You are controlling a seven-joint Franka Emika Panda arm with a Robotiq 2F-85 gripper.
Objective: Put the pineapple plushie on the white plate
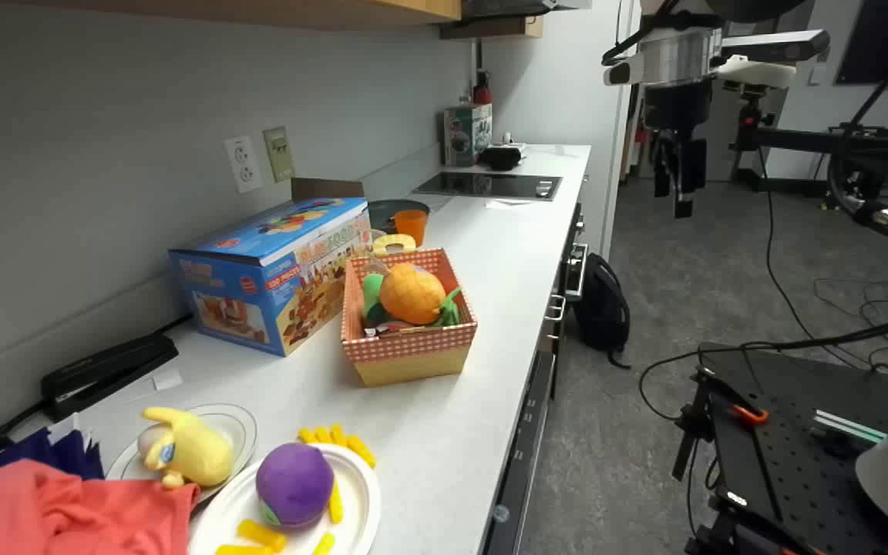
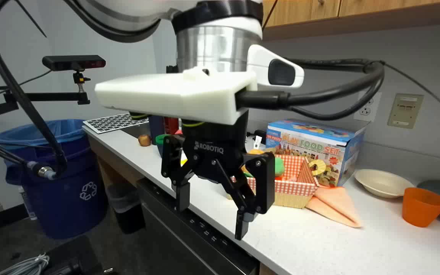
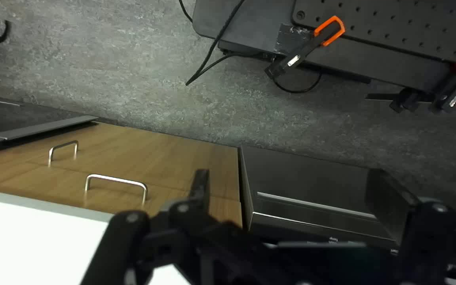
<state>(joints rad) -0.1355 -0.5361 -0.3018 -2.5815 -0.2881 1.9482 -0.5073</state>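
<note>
The pineapple plushie (image 1: 412, 294) is an orange oval with green leaves. It lies in the red-checked basket (image 1: 413, 343) on the counter; in an exterior view my gripper mostly hides it. A white plate (image 1: 369, 497) near the counter's front edge holds a purple ball (image 1: 294, 484) and several yellow sticks. A second, pale ringed plate (image 1: 240, 420) beside it holds a pale yellow plush toy (image 1: 196, 451). My gripper (image 2: 212, 214) is open and empty, raised beside the counter, apart from the basket. In the wrist view its spread fingers (image 3: 291, 194) hang over floor and cabinet fronts.
A blue play food box (image 1: 274, 270) stands behind the basket against the wall. An orange cup (image 2: 422, 206) and a cream bowl (image 2: 380, 182) sit farther along the counter. A red cloth (image 1: 66, 509) lies by the plates. Wooden cabinets (image 3: 152, 162) sit below the counter.
</note>
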